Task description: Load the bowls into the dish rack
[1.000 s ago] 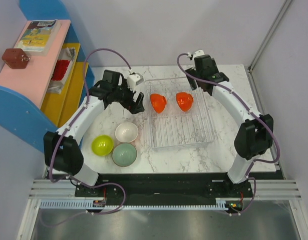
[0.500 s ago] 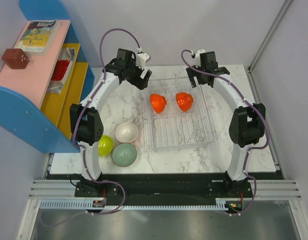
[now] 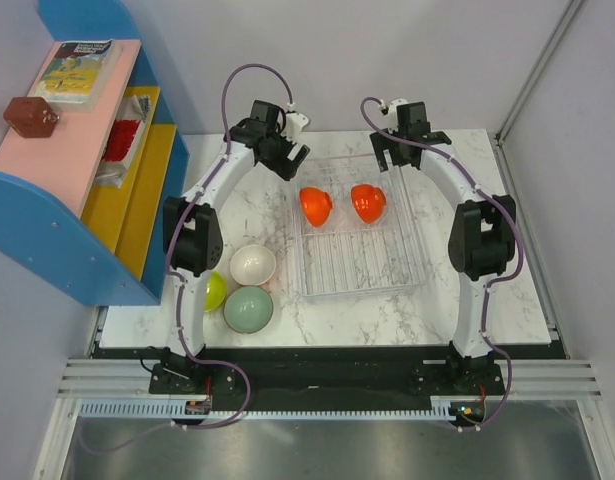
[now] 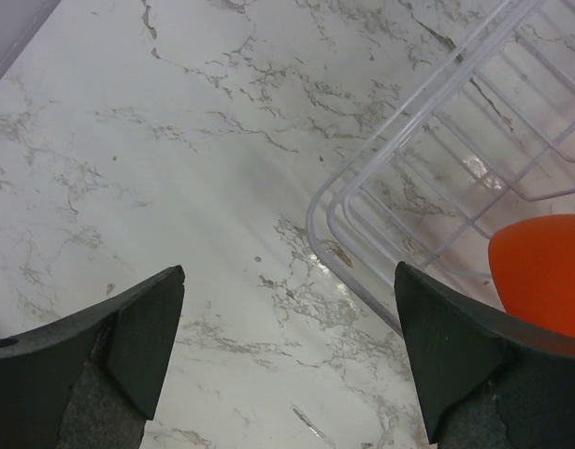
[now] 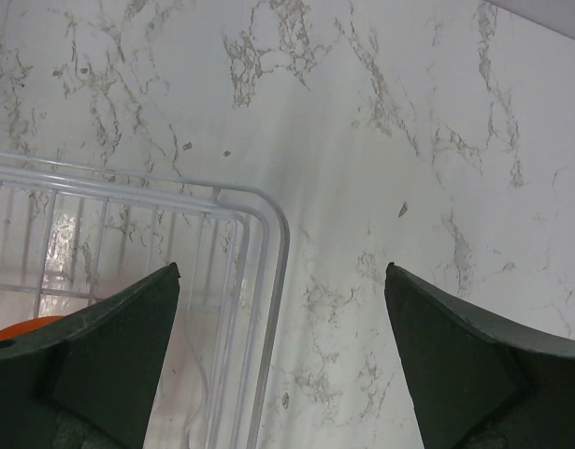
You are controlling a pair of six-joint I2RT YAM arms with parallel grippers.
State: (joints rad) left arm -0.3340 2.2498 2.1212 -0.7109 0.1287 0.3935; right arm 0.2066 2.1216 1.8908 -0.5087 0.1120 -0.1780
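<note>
Marble surface [image 3: 337, 320]: two red-orange bowls [image 3: 316, 205] sit in the dish rack [image 3: 359, 262]; white bowl [image 3: 252, 264], grey-green bowl [image 3: 248, 309], lime-yellow bowl [image 3: 216, 289] await loading. Left hand [image 4: 287, 271], right hand [image 5: 282, 268] released, empty.

You've got no readable text here. The only printed item is the booklet [image 3: 75, 68] lying flat on the pink top of the shelf unit [image 3: 57, 140], far left. It has a yellow-and-blue cover with a dark strip along its far edge, and the lettering is too small to make out.
</note>
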